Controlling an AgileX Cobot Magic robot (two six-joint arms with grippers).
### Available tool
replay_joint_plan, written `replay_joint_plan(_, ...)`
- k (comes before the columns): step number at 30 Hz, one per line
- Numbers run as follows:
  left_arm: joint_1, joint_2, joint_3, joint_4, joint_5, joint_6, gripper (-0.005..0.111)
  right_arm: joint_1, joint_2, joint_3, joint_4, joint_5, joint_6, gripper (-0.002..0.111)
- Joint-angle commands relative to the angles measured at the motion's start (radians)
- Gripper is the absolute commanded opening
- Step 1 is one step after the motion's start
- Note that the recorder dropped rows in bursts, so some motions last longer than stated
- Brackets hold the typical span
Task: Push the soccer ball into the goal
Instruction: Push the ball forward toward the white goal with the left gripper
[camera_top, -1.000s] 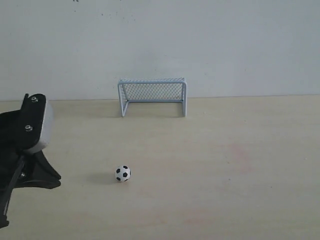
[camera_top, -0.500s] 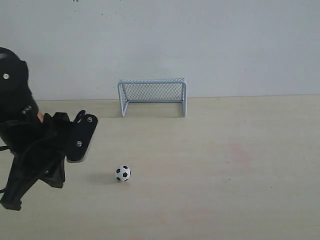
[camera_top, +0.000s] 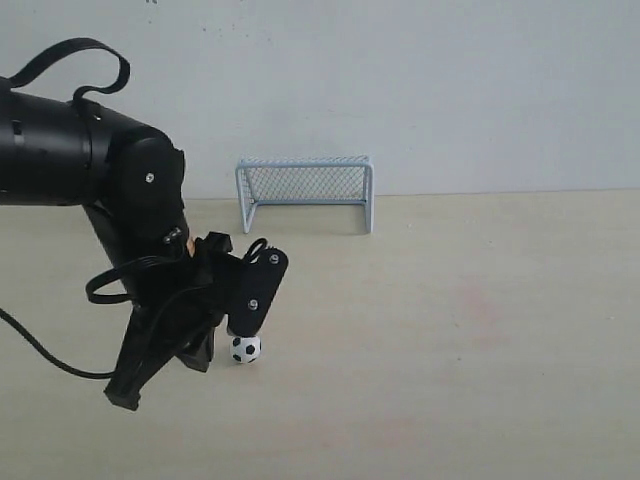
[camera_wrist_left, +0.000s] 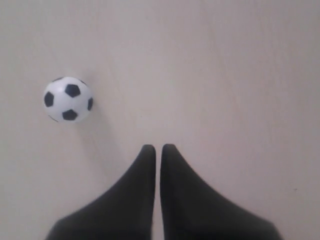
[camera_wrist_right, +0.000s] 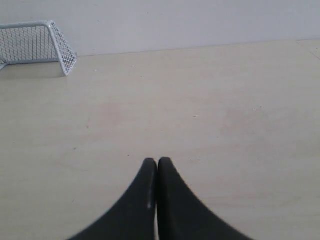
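Left wrist view: my left fingers (camera_wrist_left: 142, 175), nearly closed and empty, sit beside the ball (camera_wrist_left: 67, 99), seemingly not behind it; the goal (camera_top: 305, 190) is out of view.

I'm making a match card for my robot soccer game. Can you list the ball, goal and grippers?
soccer ball: on the table, outside the goal
goal: upright at the table's far edge, nothing inside
left gripper: shut, near the ball, not touching it
right gripper: shut, holding nothing
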Motion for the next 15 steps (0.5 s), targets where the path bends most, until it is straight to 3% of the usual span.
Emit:
replay_joint_plan(1, -0.006, 0.038, -0.019, -0.003, -0.020, 0.009, 0.004, -0.001, -0.005, -0.001, -0.002, -0.006, 0.001, 0.000)
replay_joint_plan(15, -0.006, 0.121, -0.019, -0.037, -0.161, 0.067, 0.004, -0.001, -0.005, -0.001, -0.002, -0.006, 0.001, 0.000)
